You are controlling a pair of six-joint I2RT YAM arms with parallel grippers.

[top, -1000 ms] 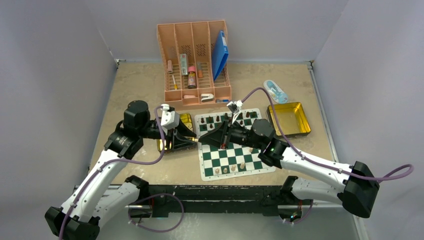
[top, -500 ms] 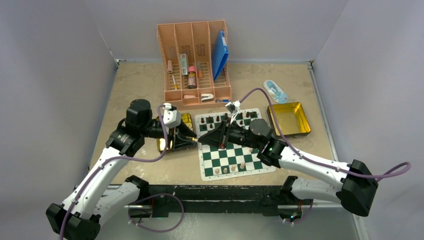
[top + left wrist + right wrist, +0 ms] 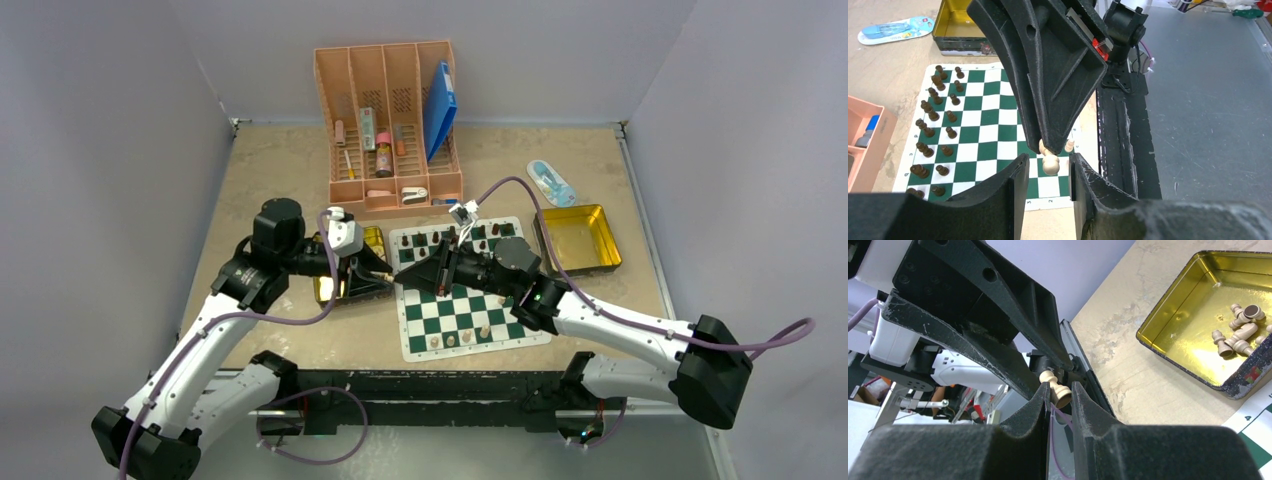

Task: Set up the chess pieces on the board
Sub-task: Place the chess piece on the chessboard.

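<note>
The green-and-white board [image 3: 465, 310] lies mid-table. Dark chess pieces [image 3: 450, 240] fill its far rows, also in the left wrist view [image 3: 935, 115]. A few pale pieces [image 3: 465, 335] stand on its near rows. My two grippers meet tip to tip over the board's left edge. My right gripper [image 3: 412, 278] [image 3: 1059, 389] is shut on a pale pawn [image 3: 1058, 390], held in the air with its head towards my left gripper. My left gripper [image 3: 385, 278] [image 3: 1048, 157] is open, with a finger on each side of that pawn [image 3: 1050, 164] and not touching it.
A gold tin [image 3: 1188, 325] under my left arm holds several loose pale pieces [image 3: 1238, 335]. A second gold tin [image 3: 580, 238] sits right of the board. A pink organiser [image 3: 390, 130] stands at the back. A blue packet [image 3: 550, 182] lies at the back right.
My right arm has shifted slightly left and my left arm slightly right, but the two tips are about as close together as before. The pieces on the board have not moved.
</note>
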